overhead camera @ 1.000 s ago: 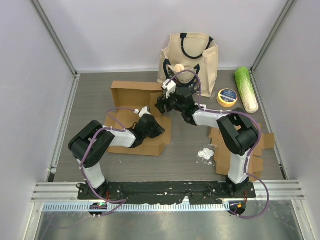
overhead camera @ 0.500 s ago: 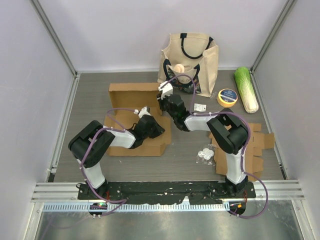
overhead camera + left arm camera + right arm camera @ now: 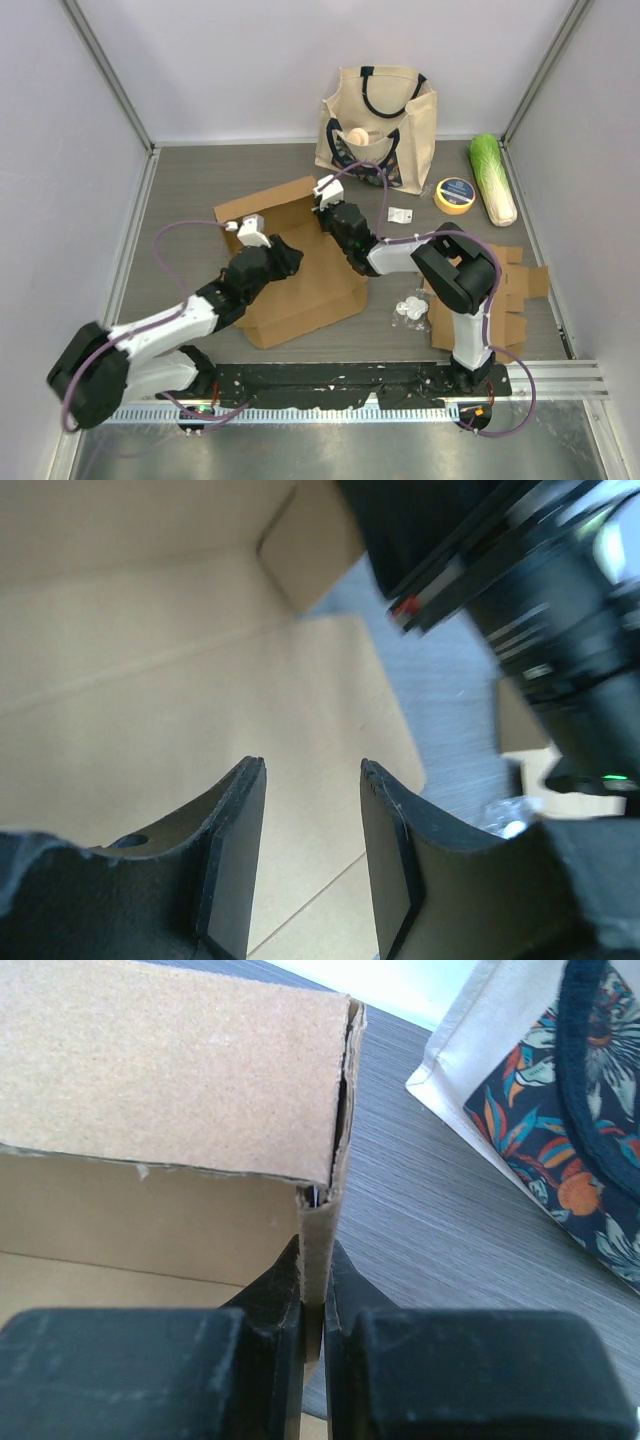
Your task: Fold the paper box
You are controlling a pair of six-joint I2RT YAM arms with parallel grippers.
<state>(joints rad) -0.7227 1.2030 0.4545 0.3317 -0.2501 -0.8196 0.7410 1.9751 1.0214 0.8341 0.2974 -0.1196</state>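
The brown paper box (image 3: 310,300) lies open and turned at an angle in the middle of the table, with one wall raised at its far side. My right gripper (image 3: 330,220) is shut on the upright corner edge of that wall (image 3: 180,1060), and the cardboard is pinched between the right gripper (image 3: 315,1272) fingers. My left gripper (image 3: 291,259) hovers over the box's inner floor (image 3: 150,680). The left gripper (image 3: 312,770) jaws are parted with only cardboard showing behind the gap. The right arm (image 3: 520,600) crosses the upper right of the left wrist view.
A cream tote bag (image 3: 378,115) with a floral panel (image 3: 540,1090) stands at the back. A yellow tape roll (image 3: 455,195) and a cabbage (image 3: 493,178) lie at the back right. Flat cardboard pieces (image 3: 515,290) and crumpled white plastic (image 3: 410,307) lie to the right.
The left gripper opened, let go of the box and rose, shifting slightly left. The right gripper closed on the box's wall edge. The box turned and shifted nearer.
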